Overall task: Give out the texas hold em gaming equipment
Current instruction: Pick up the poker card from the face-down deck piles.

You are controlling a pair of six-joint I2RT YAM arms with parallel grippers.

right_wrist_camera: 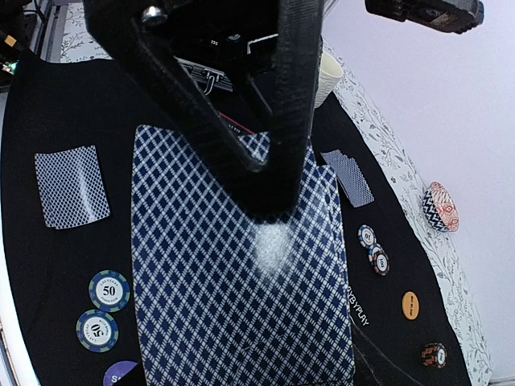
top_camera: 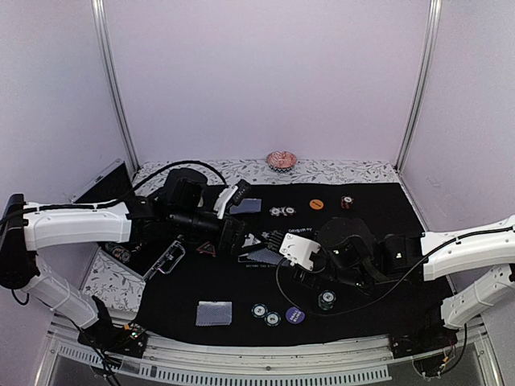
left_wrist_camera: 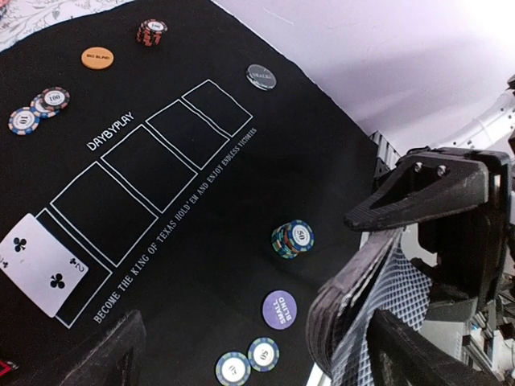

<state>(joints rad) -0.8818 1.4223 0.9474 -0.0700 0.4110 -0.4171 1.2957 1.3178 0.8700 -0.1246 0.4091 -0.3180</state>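
My right gripper (top_camera: 299,251) (right_wrist_camera: 272,211) is shut on a deck of blue-backed playing cards (right_wrist_camera: 241,289), held well above the black mat; its white face shows from above (top_camera: 301,248). My left gripper (top_camera: 241,232) (left_wrist_camera: 261,371) is open and empty, just left of the deck (left_wrist_camera: 385,310). Between its fingers lie the purple small-blind button (left_wrist_camera: 279,310) and two chips (left_wrist_camera: 248,360). A face-up two of clubs (left_wrist_camera: 36,261) lies in the first outlined box. A chip stack (left_wrist_camera: 293,239), an orange button (left_wrist_camera: 97,58) and a black button (left_wrist_camera: 261,76) lie further out.
One face-down card (top_camera: 213,313) lies near the front left, two more (top_camera: 248,206) at the back. The red-outlined triangle (top_camera: 206,249) sits under my left arm. A pink dish (top_camera: 282,160) stands at the back edge, a cream mug (right_wrist_camera: 326,76) beyond the mat.
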